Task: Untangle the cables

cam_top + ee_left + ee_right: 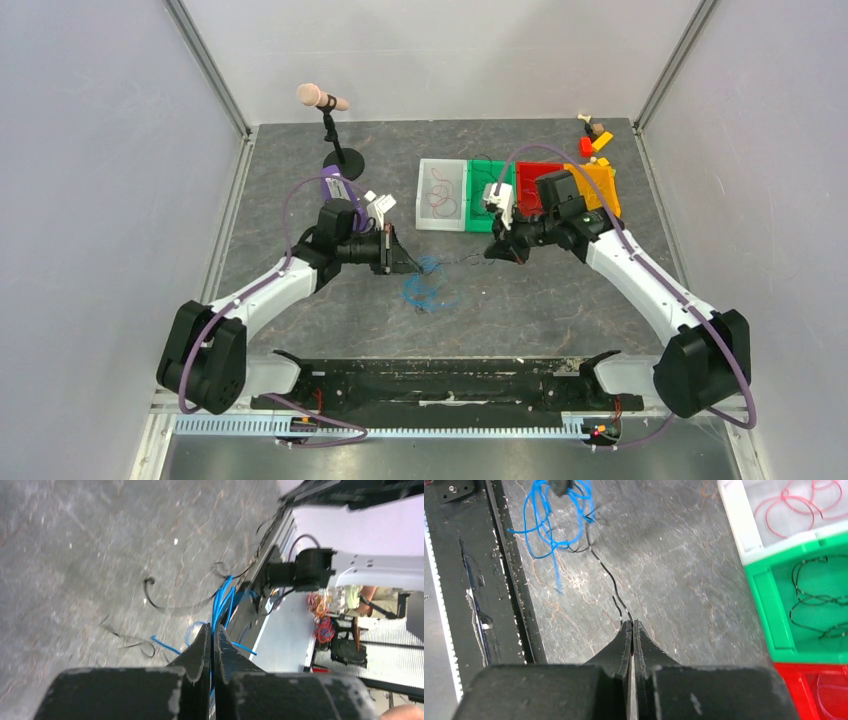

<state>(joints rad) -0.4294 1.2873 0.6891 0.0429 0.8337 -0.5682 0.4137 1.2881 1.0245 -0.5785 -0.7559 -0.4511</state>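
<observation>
Right claw pinches the black cable; left claw clamps the blue cable, clumped mid-desk. Separating step, I'd say. Next: pull apart gently, watch for snags.

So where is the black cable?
In the right wrist view the black cable runs from the blue cable clump, upper left, down into the right gripper.

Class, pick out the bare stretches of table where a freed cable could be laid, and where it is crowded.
Bare: the far strip of table behind the bins; the near patch between blue cables and right arm. Crowded: the centre, left pincer gripping those, right pincer a black cable.
</observation>
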